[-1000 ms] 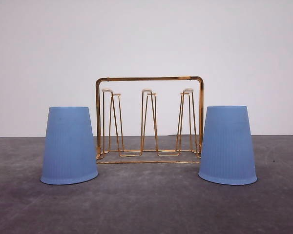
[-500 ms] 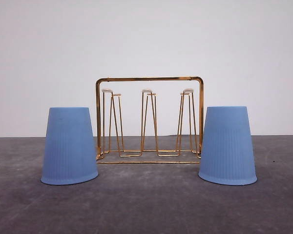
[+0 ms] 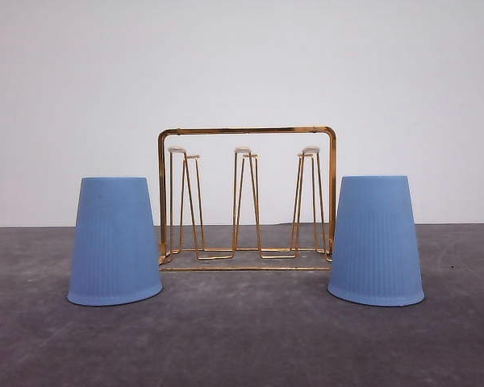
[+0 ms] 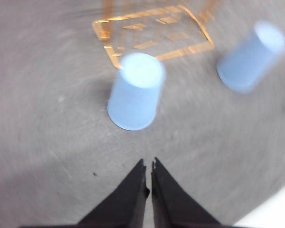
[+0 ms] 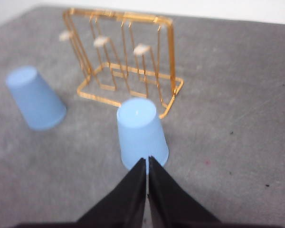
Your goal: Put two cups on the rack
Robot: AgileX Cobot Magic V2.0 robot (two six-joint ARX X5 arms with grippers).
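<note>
No writing readable. Left cup (image 3: 114, 242) and right cup (image 3: 376, 240) standing inverted, flanking rack (image 3: 247, 197) at frame centre. Left wrist view blurring. Left gripper (image 4: 148, 166) and right gripper (image 5: 147, 162) fingers pressing together, holding nothing.

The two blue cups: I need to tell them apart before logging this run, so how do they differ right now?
Only by place. The left cup stands by the rack's left end, ahead of the left gripper; the right cup stands by the rack's right end, ahead of the right gripper. Otherwise they match: both light blue, ribbed, tapered, upside down on the table, neither on a prong. Both grippers are closed and empty.
</note>
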